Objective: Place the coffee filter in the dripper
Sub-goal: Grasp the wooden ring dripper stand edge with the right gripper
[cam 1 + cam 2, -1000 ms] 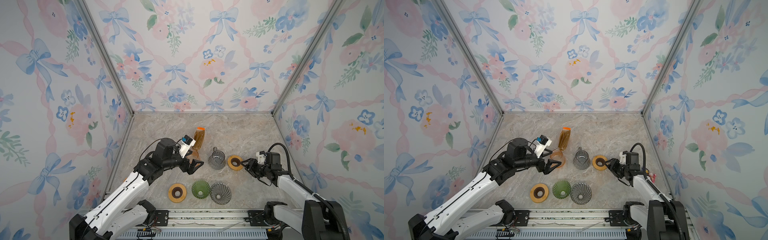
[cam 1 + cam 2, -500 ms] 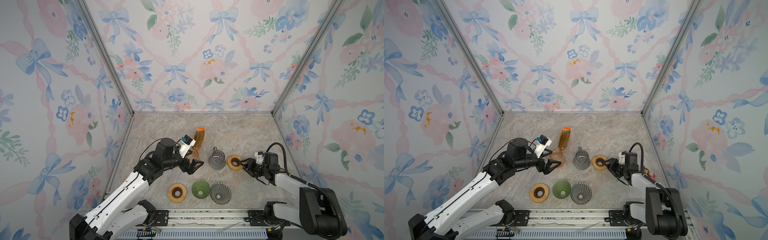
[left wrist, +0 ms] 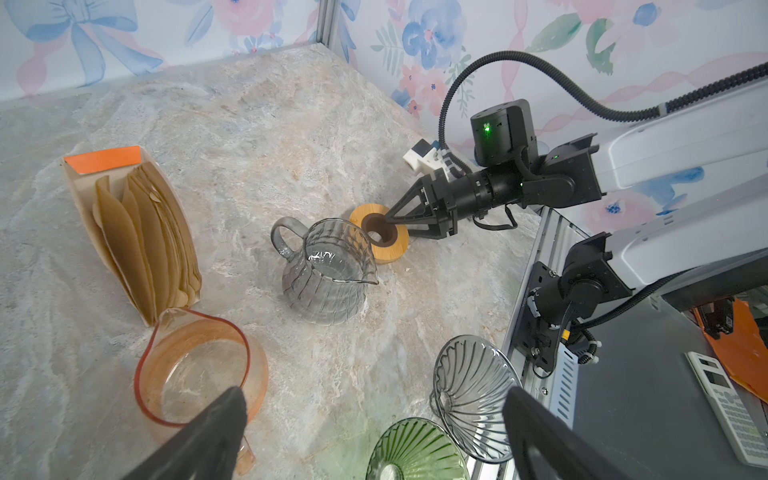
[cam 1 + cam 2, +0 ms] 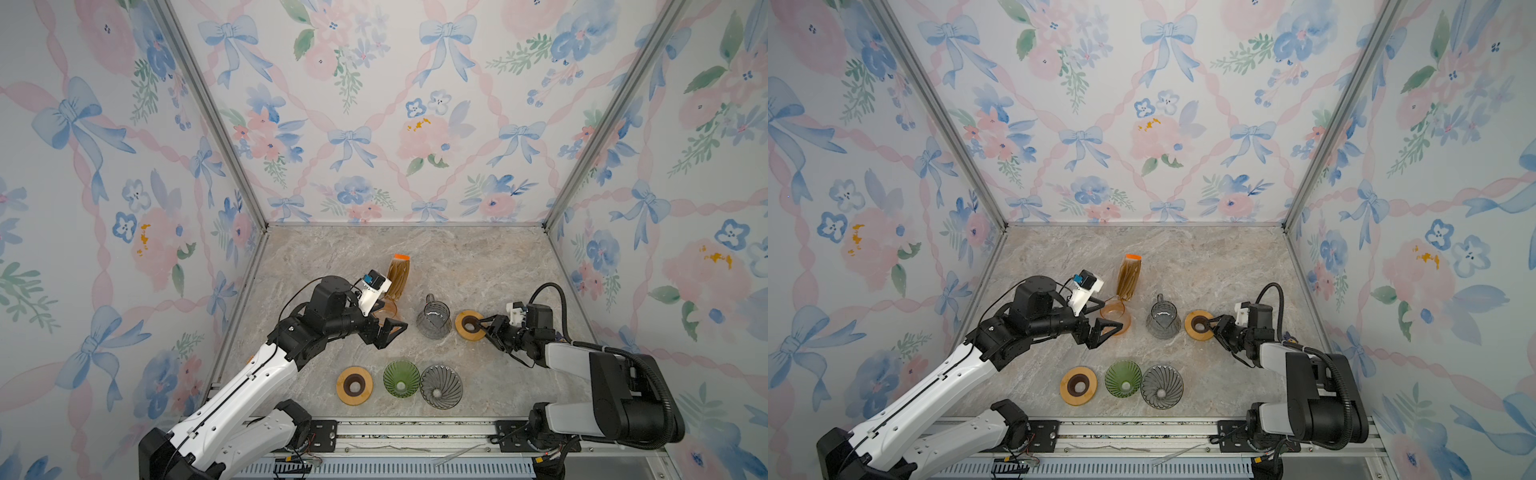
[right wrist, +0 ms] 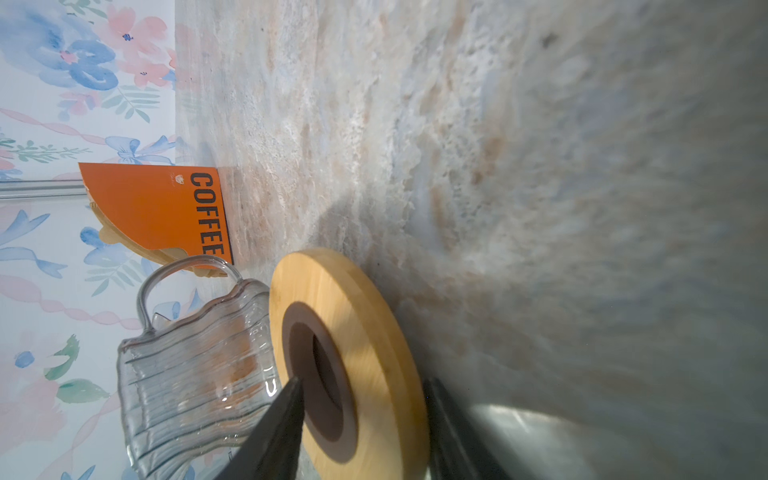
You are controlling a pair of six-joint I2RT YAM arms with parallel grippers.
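- Marble-look tabletop (image 4: 478,266) boxed in by floral wallpaper; every place below is given from the clear glass carafe (image 4: 433,320).
- Right gripper (image 4: 482,327): low at the carafe's right side. Its jaws are drawn partway in and sit astride the wall of the wooden ring (image 5: 365,316), one finger in the bore and one outside the rim. Whether they pinch it yet cannot be told.
- Wooden ring: lies flat on the tabletop, just beside the carafe.
- Left gripper (image 4: 388,330): jaws spread wide, nothing held. It hovers to the carafe's left, over the near edge of the orange carafe (image 4: 1115,318).
- Coffee filter pack (image 4: 398,276): brown paper filters in an orange-tabbed carton, standing behind and left of the carafe; none drawn out.
- Green dripper (image 4: 401,378) and grey dripper (image 4: 441,386): side by side in front of the carafe, both without a filter. A second wooden ring (image 4: 354,385) lies left of them.
- Step in hand, as judged: securing the ring, probably as a dripper seat, so the filter work has not begun.
- Handling note: close squarely on the ring's wall. Lift it level and draw it away from the glass, which stands close enough to be knocked.
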